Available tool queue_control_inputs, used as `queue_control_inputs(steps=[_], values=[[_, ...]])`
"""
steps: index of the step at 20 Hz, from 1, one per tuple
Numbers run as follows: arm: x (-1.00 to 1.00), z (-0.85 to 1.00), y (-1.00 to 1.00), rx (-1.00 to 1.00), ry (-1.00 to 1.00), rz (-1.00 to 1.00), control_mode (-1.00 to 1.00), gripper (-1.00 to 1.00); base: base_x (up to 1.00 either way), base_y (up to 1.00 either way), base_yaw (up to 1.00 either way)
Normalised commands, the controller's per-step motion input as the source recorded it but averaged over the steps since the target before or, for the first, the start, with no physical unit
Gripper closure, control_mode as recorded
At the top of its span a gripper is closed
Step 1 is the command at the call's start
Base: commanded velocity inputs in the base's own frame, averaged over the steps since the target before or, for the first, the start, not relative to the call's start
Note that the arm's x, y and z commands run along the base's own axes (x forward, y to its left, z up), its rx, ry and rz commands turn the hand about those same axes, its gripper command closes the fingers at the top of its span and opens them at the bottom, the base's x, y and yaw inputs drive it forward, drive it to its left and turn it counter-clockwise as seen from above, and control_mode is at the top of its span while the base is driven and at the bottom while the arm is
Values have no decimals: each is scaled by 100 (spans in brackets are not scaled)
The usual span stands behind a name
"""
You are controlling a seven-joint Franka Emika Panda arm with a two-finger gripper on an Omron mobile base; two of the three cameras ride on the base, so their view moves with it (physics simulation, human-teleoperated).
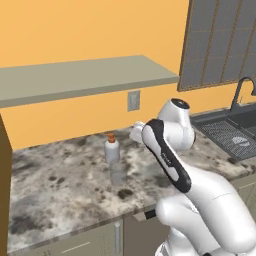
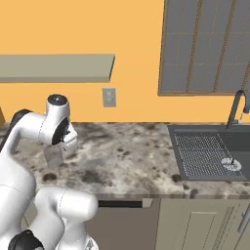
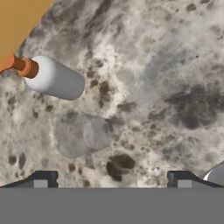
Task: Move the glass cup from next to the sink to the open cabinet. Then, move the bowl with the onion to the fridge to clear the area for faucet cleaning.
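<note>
The glass cup (image 3: 81, 133) is clear and stands upright on the marbled counter, seen from above in the hand view, up and left of my gripper (image 3: 111, 180). The two dark fingertips (image 3: 41, 179) stand wide apart, open, with nothing between them. From the base, the glass cup (image 1: 118, 173) sits just in front of a soap bottle, left of my arm. In the right base view the glass cup (image 2: 52, 156) is just below and to the left of my hand (image 2: 68, 139). The bowl with the onion, the fridge and the open cabinet are out of view.
A white soap bottle (image 1: 112, 148) with an orange pump stands right behind the cup, soap bottle (image 3: 54, 78). The dark sink (image 2: 210, 151) and its faucet (image 2: 237, 110) lie to the right. A shelf (image 1: 75, 77) runs along the orange wall above the counter (image 1: 60, 185).
</note>
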Motion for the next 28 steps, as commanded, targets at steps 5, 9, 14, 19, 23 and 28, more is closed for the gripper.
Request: queue_control_inputs(steps=[5,9,14,19,23,28], values=[[0,-39,48,-19,0,27,-100,-100,0,0,0],[17,-29,13,-10,0,17,-100,-100,0,0,0],[54,-8,16,-10,-1,5,-100,-100,0,0,0],[52,-19,3,-4,-1,9,-100,-100,0,0,0],[26,-44,0,-3,0,15,-100,-100,0,0,0],[0,-55,2,-6,0,19,-100,-100,0,0,0]])
